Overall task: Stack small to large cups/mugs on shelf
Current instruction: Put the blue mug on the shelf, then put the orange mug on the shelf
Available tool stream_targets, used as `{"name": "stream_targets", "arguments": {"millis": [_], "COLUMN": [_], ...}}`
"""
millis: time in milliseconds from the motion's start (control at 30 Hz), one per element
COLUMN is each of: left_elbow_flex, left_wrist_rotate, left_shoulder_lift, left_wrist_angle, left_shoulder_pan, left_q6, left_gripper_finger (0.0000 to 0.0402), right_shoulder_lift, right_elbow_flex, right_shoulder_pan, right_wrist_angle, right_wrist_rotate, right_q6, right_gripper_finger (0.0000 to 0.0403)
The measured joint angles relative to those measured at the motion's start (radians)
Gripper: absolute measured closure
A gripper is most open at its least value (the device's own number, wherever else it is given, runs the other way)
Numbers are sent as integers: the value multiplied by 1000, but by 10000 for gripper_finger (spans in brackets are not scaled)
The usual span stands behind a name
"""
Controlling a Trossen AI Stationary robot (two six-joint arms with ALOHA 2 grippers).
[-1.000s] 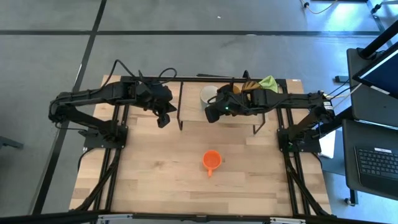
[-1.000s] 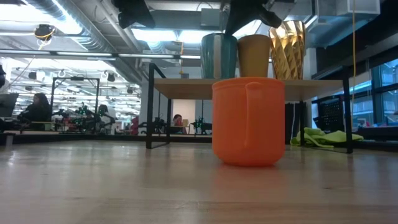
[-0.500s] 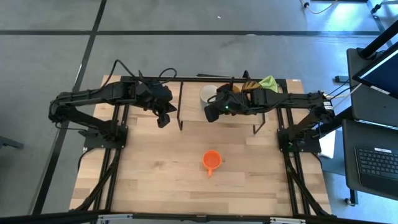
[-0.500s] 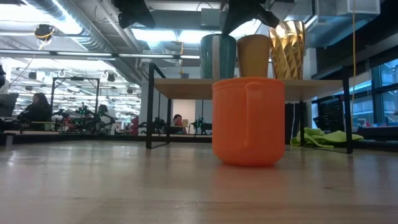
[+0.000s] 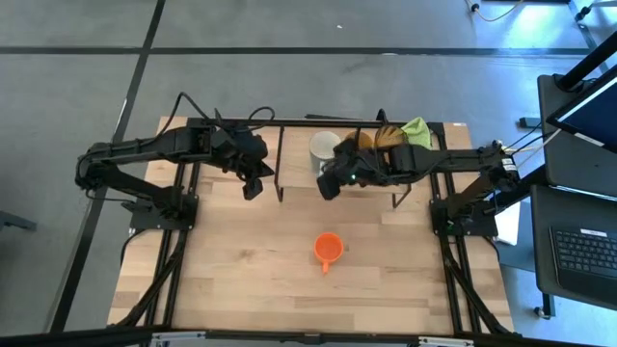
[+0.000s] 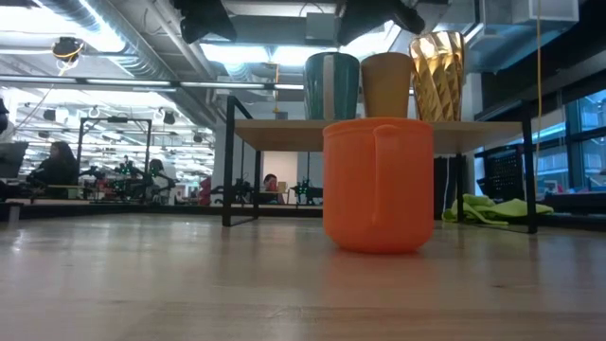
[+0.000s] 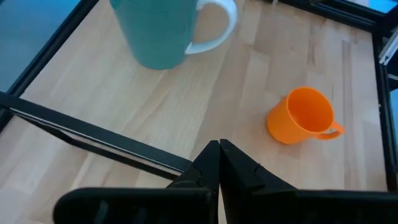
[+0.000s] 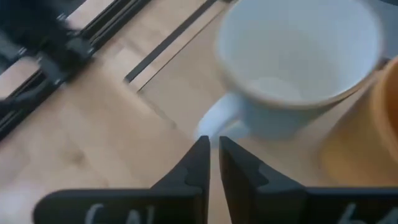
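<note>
Backing off the white mug point(image 5: 324, 147) it had placed on the shelf point(image 6: 473, 135), the right gripper point(image 5: 330, 188) held its fingers a slit apart near the handle, the left gripper point(image 5: 253, 188) stayed shut, and the orange cup point(image 5: 328, 248) waited on the desk point(image 5: 241, 260).

Two matte-black jointed arms point(image 5: 145, 154), looped black cables, tapered dark fingers point(image 7: 208, 165).
</note>
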State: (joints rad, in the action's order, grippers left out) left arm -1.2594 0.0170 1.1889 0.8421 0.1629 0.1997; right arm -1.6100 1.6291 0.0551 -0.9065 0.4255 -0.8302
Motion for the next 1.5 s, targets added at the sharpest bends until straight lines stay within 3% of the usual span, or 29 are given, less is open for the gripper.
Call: {"name": "stream_targets", "arguments": {"millis": [233,367,500,633,933,1100,1400,1500], "left_elbow_flex": [0,73,233,344,355,226,-202,-304], "left_wrist_rotate": [0,0,-46,-109,-222,-259,-261,-239], "left_shoulder_lift": [9,29,60,111,247,369,647,714], "left_wrist_angle": [-36,-85,-288,-462,-639,-561,-136,-87], "left_shoulder_pan": [-49,-113,-206,-273,-387,-450,-466,-461], "left_q6": [15,100,251,485,865,926,935,935], "left_gripper_finger": [401,401,400,379,310,310,311,311], "right_shoulder_lift": [1,2,2,2,2,2,2,2], "right_elbow_flex": [0,1,1,1,1,1,1,1], "right_shoulder_pan": [178,300,399,463,520,557,595,616], "right_wrist_angle": [-6,-147,-337,-374,-490,-563,-608,-607], "right_wrist_rotate": [-9,-59,-51,-20,27,62,63,69], "right_q6": [20,-111,-320,-462,-664,-734,-740,-741], "right_gripper_finger": [355,354,342,298,209,203,203,203]}}
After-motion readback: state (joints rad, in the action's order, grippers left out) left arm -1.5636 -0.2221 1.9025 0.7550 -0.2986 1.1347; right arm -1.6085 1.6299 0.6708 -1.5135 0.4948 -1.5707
